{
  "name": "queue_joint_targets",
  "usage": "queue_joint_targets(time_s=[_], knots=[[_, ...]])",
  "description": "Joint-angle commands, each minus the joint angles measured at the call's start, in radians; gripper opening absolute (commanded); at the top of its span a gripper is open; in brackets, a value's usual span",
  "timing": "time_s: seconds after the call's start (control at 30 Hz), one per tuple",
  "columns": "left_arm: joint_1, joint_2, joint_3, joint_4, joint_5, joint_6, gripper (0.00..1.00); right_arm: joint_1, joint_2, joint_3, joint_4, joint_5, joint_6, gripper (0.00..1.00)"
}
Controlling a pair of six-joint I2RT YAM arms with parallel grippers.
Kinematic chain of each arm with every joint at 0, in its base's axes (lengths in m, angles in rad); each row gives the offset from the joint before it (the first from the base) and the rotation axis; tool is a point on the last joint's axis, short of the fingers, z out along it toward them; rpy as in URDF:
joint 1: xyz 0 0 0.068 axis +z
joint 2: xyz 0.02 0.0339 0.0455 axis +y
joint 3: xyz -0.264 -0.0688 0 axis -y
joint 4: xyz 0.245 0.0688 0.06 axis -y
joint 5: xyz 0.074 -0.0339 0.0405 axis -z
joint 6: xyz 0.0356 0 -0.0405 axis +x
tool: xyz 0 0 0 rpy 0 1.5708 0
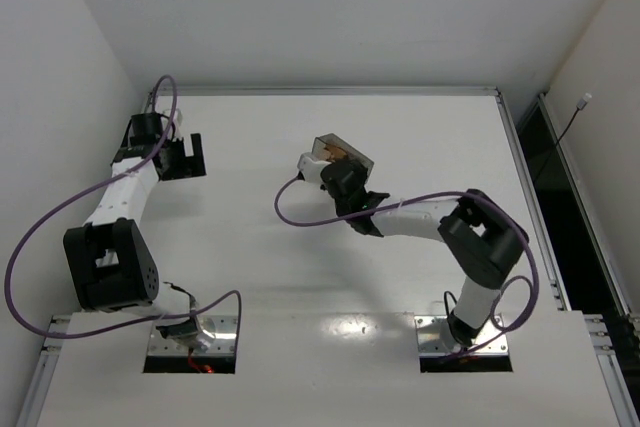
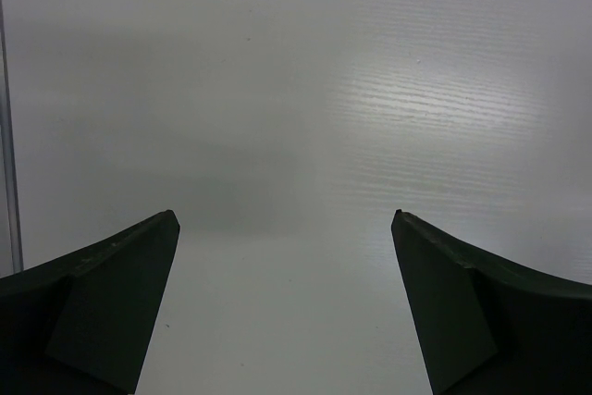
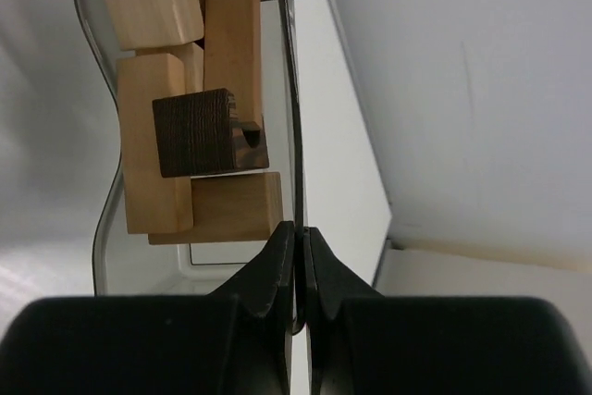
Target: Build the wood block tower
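Just white table (image 1: pixel 260 147), white walls (image 1: pixel 300 7)

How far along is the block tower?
Done: nothing stacked yet; the blocks lie jumbled in the tray. In hand: the right gripper is shut on the tray's wall, while the left gripper is open and holds nothing. Left: getting the blocks out and stacking them all.
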Motion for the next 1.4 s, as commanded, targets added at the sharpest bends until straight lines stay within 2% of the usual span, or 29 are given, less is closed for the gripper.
queue_joint_targets(time_s=[0.0, 0.17, 0.2, 0.27, 0.33, 0.47, 0.7, 0.83, 1.0, 1.03, 1.27, 1.37], knots=[[0.021, -0.045, 0.008, 0.011, -0.017, -0.012, 1.0, 0.008, 0.036, -0.004, 0.44, 0.168, -0.188, 0.0], [0.03, -0.045, 0.008, 0.011, -0.027, -0.012, 1.0, 0.057, 0.136, -0.072, 0.785, 0.199, -0.449, 0.0], [0.03, -0.045, 0.008, 0.002, -0.027, -0.012, 1.0, 0.057, 0.174, -0.088, 0.931, 0.199, -0.495, 0.0], [0.03, -0.045, 0.008, 0.002, -0.027, -0.012, 1.0, 0.085, 0.211, -0.122, 1.044, 0.187, -0.604, 0.0], [0.04, -0.045, 0.008, 0.002, -0.027, -0.012, 1.0, 0.097, 0.257, -0.155, 1.186, 0.153, -0.661, 0.0], [0.049, -0.045, 0.008, 0.002, -0.017, -0.012, 1.0, 0.117, 0.376, -0.203, 1.492, 0.075, -0.889, 0.0], [0.049, -0.027, 0.019, 0.002, -0.008, -0.012, 1.0, 0.117, 0.41, -0.191, 1.513, 0.065, -0.943, 0.0], [0.049, -0.027, 0.019, 0.002, 0.001, -0.021, 1.0, 0.117, 0.42, -0.13, 1.513, 0.055, -0.977, 0.0], [0.049, -0.027, 0.019, 0.002, 0.001, -0.021, 1.0, 0.106, 0.407, -0.09, 1.513, -0.013, -1.034, 0.0], [0.049, -0.027, 0.019, 0.002, 0.01, -0.021, 1.0, 0.106, 0.407, -0.09, 1.513, -0.026, -1.076, 0.0], [0.049, -0.016, 0.028, 0.002, 0.033, -0.021, 1.0, 0.117, 0.377, -0.162, 1.513, -0.103, -1.109, 0.0], [0.049, -0.016, 0.018, 0.002, 0.033, -0.021, 1.0, 0.097, 0.389, -0.13, 1.513, -0.091, -1.14, 0.0]])
